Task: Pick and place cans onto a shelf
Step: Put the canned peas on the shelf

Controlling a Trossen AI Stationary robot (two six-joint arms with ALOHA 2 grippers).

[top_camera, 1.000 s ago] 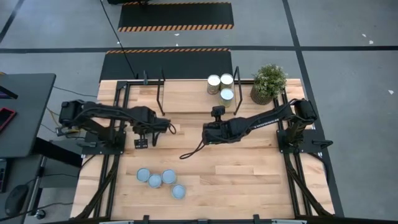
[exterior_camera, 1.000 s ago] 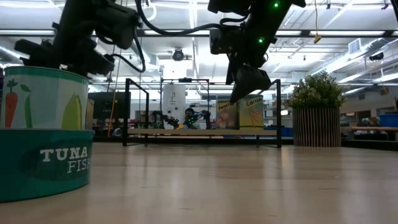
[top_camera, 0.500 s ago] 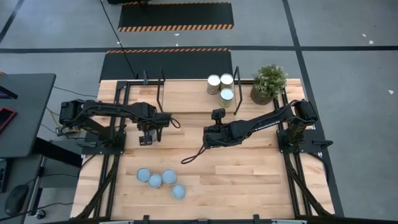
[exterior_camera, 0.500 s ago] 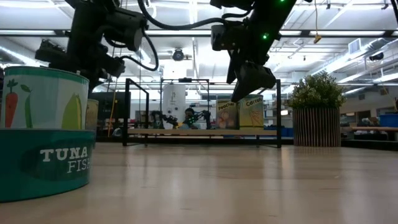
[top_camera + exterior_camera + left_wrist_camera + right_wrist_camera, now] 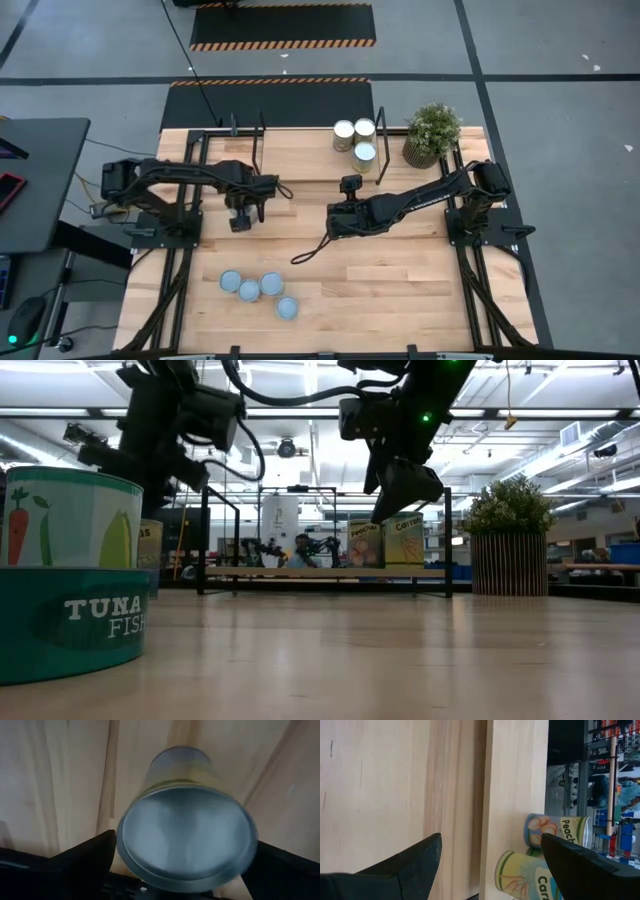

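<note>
Wooden table (image 5: 400, 270), shelf (image 5: 300, 160), cans (image 5: 258, 290), plant (image 5: 432, 133)

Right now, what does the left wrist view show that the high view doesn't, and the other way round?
Only the left wrist view: a silver metal can with a round bluish-grey top, filling the gap between the left gripper's dark fingers.

Only the high view: three silver cans on the light-wood, black-framed shelf, four pale-topped cans grouped on the table, the green potted plant, and the open right gripper.

Both: the left gripper and the wooden tabletop.
</note>
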